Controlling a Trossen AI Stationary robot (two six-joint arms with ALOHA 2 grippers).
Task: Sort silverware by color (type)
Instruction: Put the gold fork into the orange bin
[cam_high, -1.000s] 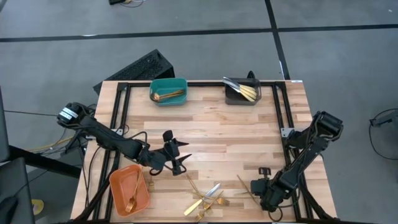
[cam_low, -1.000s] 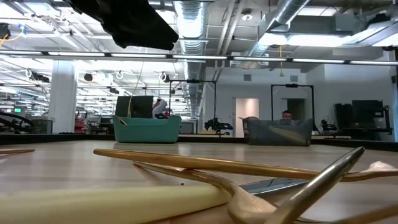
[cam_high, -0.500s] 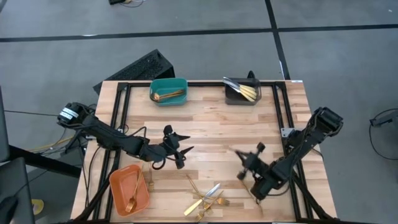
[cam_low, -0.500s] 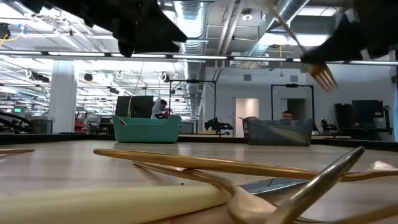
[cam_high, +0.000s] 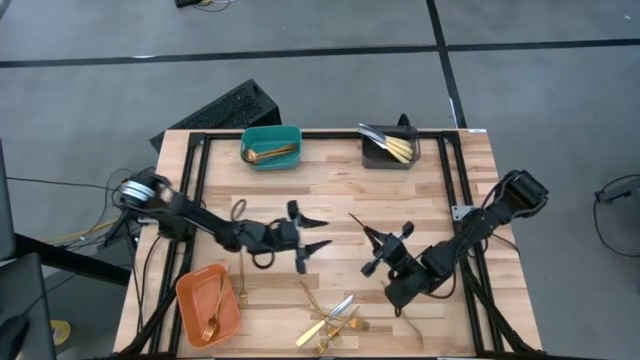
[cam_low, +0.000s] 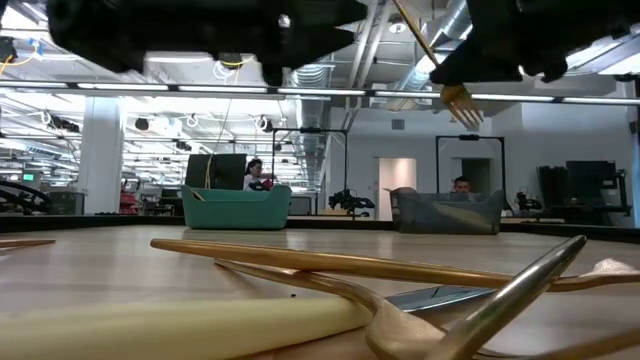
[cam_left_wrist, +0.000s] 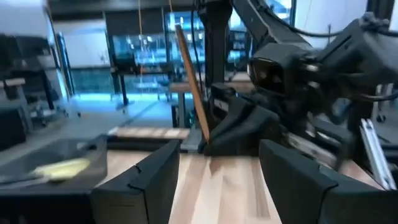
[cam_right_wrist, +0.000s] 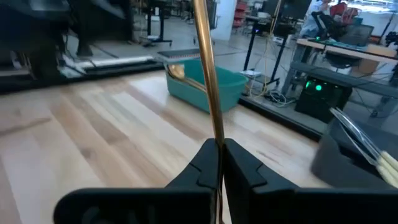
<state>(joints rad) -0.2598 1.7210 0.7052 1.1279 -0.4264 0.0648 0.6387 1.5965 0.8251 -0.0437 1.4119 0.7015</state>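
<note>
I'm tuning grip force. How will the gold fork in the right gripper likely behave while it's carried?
The fork looks like stiff metal: its handle runs straight from the right gripper, so it probably won't flex. Its shiny, slim handle is pinched at one spot only, so it may pivot or slip between the fingers. It probably weighs little, yet most of its length sticks out beyond the grip.

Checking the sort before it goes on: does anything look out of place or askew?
Mostly the unsorted pile at the table's near edge, pieces crossed over each other. The right gripper holds a fork in the air, not yet binned. Nothing looks spilled or damaged.
</note>
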